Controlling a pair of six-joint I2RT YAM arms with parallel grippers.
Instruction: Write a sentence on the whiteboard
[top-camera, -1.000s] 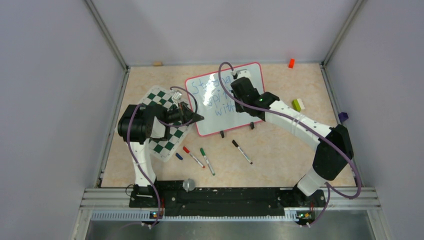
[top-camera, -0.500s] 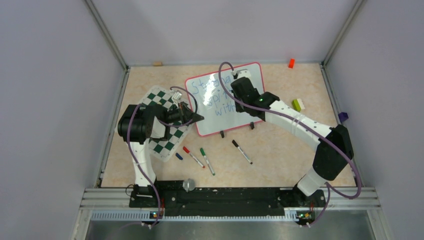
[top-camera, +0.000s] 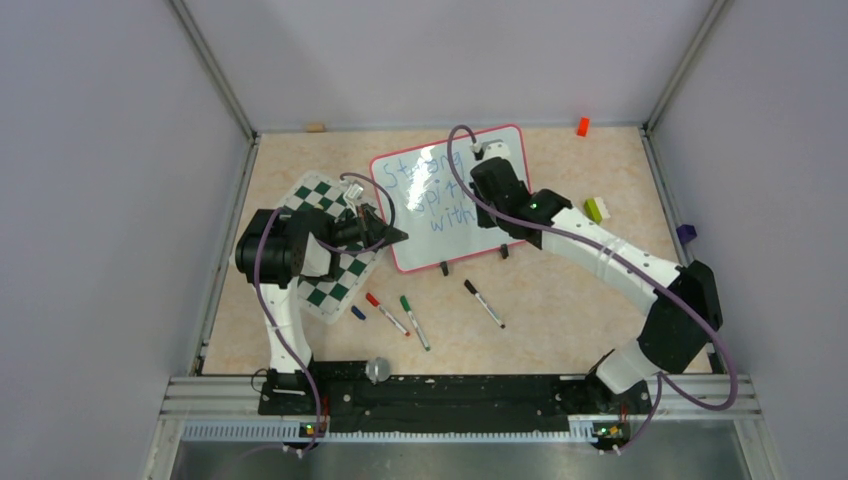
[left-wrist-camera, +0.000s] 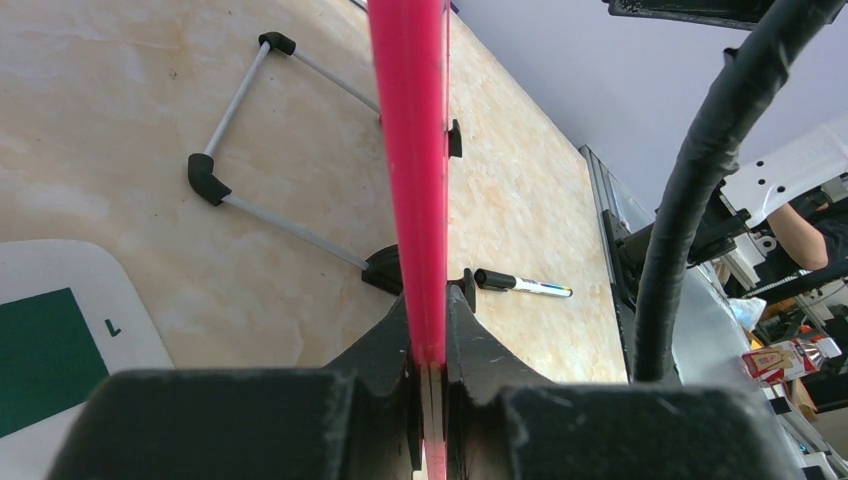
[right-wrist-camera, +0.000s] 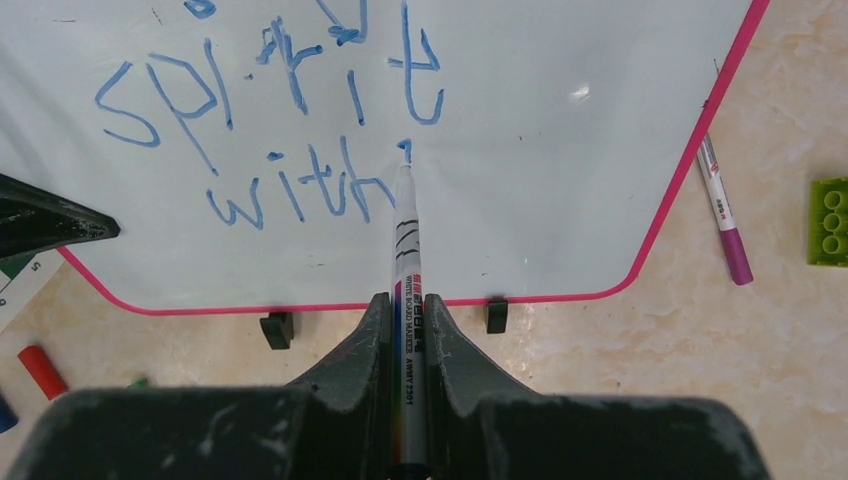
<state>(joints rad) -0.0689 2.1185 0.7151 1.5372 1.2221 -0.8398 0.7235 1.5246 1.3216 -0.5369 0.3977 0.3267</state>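
The whiteboard (top-camera: 418, 246), pink-framed, lies tilted at the middle back of the table. The blue sentence (top-camera: 436, 196) reads "Strong spirit with" in three lines (right-wrist-camera: 300, 190). My left gripper (top-camera: 398, 236) is shut on the whiteboard's left edge; the left wrist view shows the pink rim (left-wrist-camera: 410, 150) pinched between the jaws (left-wrist-camera: 428, 320). My right gripper (top-camera: 490, 185) hovers over the board's right half, shut on a blue whiteboard marker (right-wrist-camera: 405, 235). The marker's tip sits on the white surface (right-wrist-camera: 540, 150) just right of "with".
A green-and-white chessboard mat (top-camera: 335, 278) lies under the left arm. Red (top-camera: 386, 313), green (top-camera: 414, 322) and black (top-camera: 483, 303) markers lie in front of the board. A purple marker (right-wrist-camera: 722, 210) and a green brick (top-camera: 596, 208) are to the board's right. An orange block (top-camera: 582, 126) is at the back.
My right arm has shifted to the right, carrying the marker rightward across the board past "with". The left arm and the board have stayed put.
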